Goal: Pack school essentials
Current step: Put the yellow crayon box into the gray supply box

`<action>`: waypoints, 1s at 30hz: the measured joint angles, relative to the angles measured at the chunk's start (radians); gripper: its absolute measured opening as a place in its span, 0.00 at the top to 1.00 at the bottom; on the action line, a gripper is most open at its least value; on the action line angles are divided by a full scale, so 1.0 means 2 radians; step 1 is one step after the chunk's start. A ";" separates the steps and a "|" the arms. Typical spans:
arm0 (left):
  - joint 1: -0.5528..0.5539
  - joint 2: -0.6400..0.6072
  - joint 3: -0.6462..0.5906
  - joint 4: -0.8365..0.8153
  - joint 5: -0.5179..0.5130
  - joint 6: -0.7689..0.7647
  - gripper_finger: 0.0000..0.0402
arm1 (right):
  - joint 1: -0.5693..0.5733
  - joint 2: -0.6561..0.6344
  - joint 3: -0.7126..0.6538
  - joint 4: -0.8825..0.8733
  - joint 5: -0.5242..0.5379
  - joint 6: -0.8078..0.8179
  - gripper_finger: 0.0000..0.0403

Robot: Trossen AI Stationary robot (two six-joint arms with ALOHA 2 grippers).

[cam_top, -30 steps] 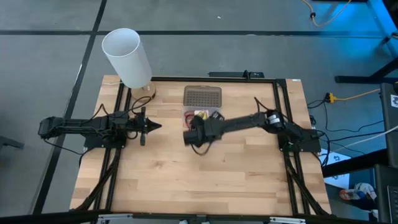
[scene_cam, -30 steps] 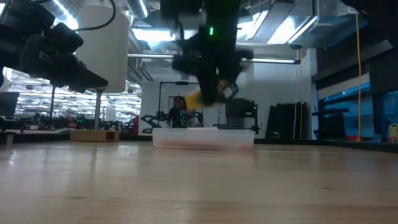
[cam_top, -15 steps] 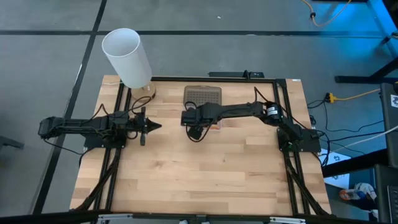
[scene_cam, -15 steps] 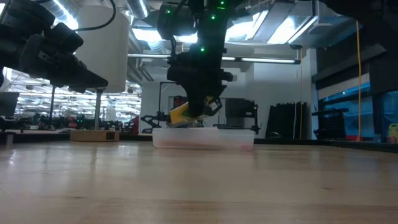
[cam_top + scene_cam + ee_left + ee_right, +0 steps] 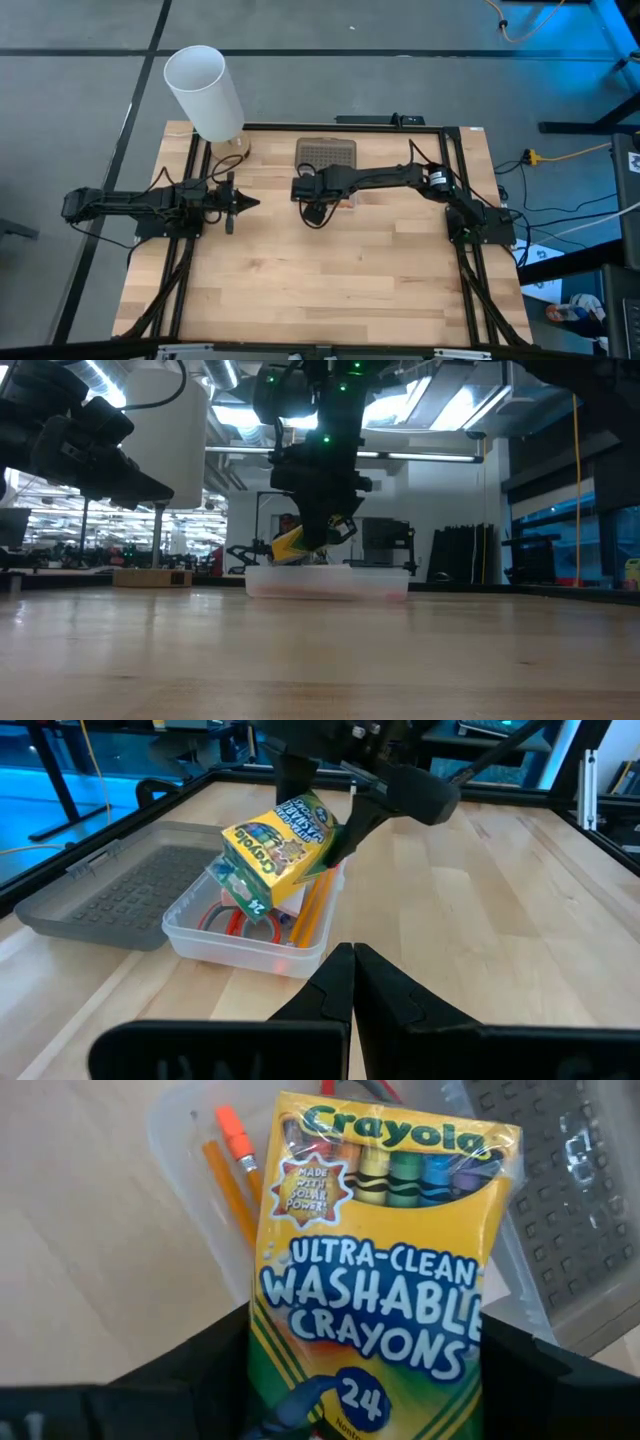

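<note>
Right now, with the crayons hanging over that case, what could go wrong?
The crayon box is held tilted by the right gripper above the clear case; released like this, it could catch the rim and tip out. It might also land across the orange pencil and red scissors and sit too high. The left gripper waits well clear.

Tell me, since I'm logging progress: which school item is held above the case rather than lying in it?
The crayon box, gripped by the right gripper; the orange pencil lies inside the clear case.
</note>
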 joint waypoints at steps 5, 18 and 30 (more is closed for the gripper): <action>0.000 0.000 0.000 0.000 0.000 0.000 1.00 | 0.000 0.000 0.000 0.000 -0.030 -0.035 0.30; 0.000 0.000 0.000 0.000 0.000 0.000 1.00 | -0.004 0.000 0.000 0.000 -0.029 -0.057 0.30; 0.000 0.000 0.000 0.000 0.000 0.000 1.00 | -0.005 0.000 0.000 -0.001 -0.028 -0.067 0.04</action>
